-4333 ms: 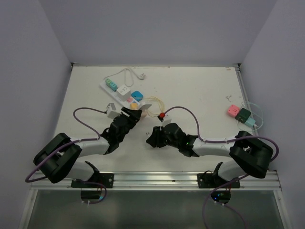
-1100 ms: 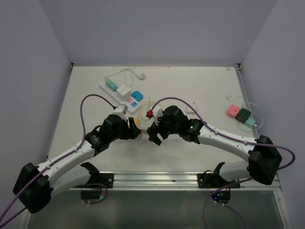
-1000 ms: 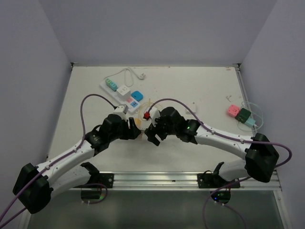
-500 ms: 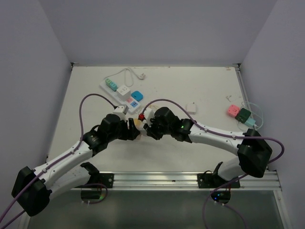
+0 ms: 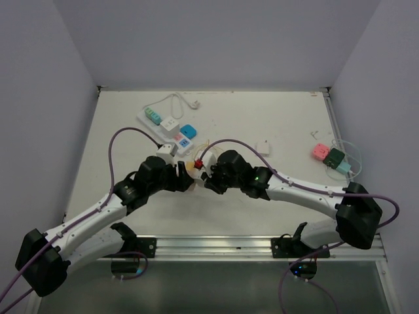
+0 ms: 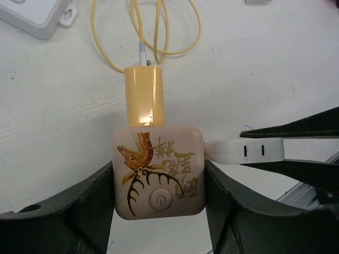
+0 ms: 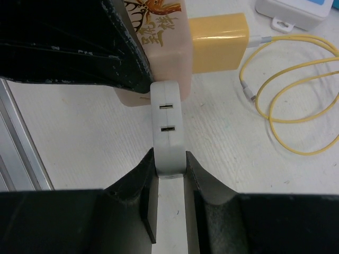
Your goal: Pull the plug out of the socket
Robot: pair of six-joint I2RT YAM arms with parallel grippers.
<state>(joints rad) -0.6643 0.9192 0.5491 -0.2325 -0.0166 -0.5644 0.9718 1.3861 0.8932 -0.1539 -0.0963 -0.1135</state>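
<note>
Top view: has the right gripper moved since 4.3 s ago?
Yes. The right gripper has moved up-frame, closer to the power strip; it is shut on the white plug in the pink cube.

Bright, even overhead light here; we're seeing only soft, faint shadows on the table (image 5: pixel 294 118), which reads near-white w/o hard glare. Wrist cams: sharp mid-frame, but the near fingers (image 7: pixel 222 225) go black, v. little detail.
</note>
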